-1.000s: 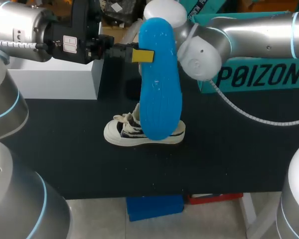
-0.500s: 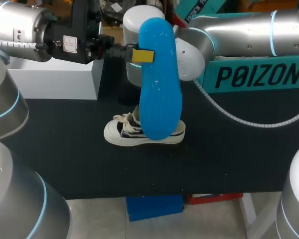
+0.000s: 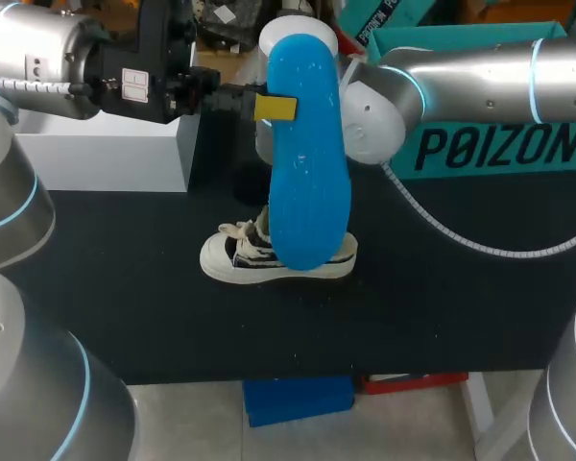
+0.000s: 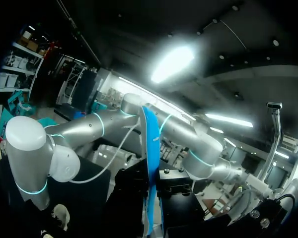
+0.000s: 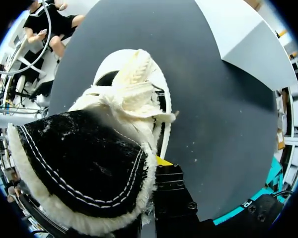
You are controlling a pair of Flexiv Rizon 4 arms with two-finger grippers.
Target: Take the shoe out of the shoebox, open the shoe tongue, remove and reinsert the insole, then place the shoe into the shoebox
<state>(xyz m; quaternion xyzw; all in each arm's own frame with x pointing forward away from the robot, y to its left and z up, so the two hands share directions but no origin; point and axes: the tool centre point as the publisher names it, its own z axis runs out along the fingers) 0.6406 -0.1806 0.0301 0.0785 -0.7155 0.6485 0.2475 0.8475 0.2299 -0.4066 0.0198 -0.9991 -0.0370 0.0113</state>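
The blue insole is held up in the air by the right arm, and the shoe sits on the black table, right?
Not quite. The left gripper holds the blue insole up in the air, not the right arm; the head view shows it. The shoe does sit on the black table.

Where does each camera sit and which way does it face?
Head view: above, behind, facing down at the table; right arm, left gripper holding up the insole, shoe.
Left wrist view: facing along the edge-on insole toward the right arm.
Right wrist view: facing down at the shoe beside the right gripper.
Shared: head and left wrist, insole; head and right wrist, shoe.
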